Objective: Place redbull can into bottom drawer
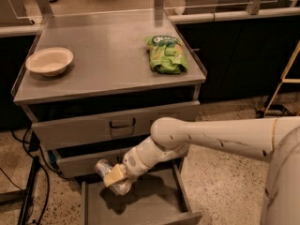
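Observation:
The bottom drawer (154,205) is pulled open at the base of the grey cabinet, its flat floor bare. My gripper (114,176) reaches in from the right over the drawer's left part and is shut on the redbull can (104,168), a slim silver can held tilted, its top end pointing up-left. The can hangs just above the drawer floor, in front of the middle drawer's face.
A white bowl (49,61) sits on the cabinet top at left and a green snack bag (166,54) at right. Two handled drawers (122,124) are shut above. Black cables and a stand (28,191) lie on the floor at left. A ladder leg (281,83) stands at right.

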`<move>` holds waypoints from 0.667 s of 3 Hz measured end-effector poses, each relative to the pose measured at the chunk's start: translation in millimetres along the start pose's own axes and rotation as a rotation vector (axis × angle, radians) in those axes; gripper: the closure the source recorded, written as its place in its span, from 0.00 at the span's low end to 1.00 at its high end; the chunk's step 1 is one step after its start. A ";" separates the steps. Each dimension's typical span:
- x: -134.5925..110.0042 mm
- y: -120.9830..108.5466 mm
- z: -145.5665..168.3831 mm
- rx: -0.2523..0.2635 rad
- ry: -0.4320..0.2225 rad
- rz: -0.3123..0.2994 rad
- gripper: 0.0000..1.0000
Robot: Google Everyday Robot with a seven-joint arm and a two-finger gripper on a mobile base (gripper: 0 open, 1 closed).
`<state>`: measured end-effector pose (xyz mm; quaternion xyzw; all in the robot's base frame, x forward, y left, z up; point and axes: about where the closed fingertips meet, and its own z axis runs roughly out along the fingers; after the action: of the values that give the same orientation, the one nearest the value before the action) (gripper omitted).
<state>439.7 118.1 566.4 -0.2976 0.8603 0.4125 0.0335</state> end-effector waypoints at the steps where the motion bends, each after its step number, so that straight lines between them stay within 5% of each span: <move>1: 15.6 -25.4 6.6 0.024 -0.008 0.070 1.00; 2: 15.6 -25.4 6.7 0.024 -0.008 0.070 1.00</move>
<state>439.4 103.2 539.8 -0.2654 0.8749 0.4042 0.0262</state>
